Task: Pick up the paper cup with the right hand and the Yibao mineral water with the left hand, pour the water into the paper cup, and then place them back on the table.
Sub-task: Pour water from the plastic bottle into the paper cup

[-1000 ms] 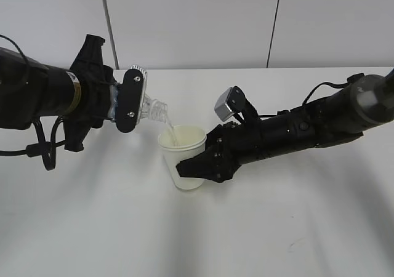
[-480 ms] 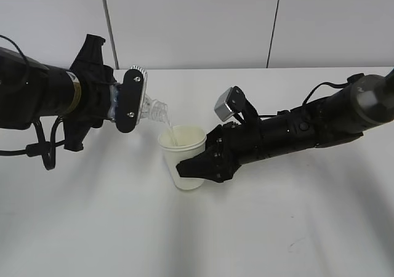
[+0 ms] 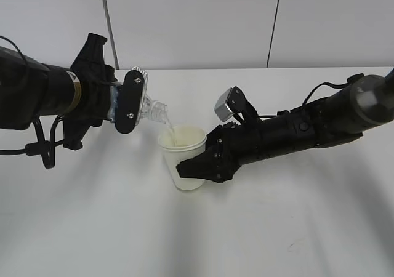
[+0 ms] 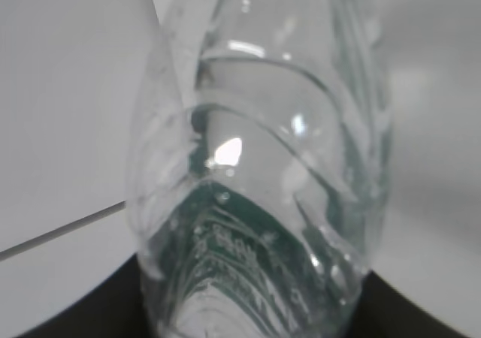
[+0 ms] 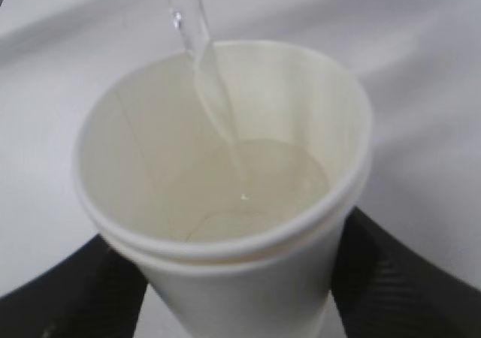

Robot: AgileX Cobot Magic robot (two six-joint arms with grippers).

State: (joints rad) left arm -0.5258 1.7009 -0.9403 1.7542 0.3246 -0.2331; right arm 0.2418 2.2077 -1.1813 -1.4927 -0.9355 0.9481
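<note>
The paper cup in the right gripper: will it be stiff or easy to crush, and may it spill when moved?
The paper cup looks thin-walled, so probably crushable. Water fills it only about halfway, so spilling seems unlikely. It likely gets heavier as pouring goes on.

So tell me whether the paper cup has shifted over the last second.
No. The paper cup sits at the same spot between the dark wall seams as before, gripped by the right hand while water streams in.
</note>
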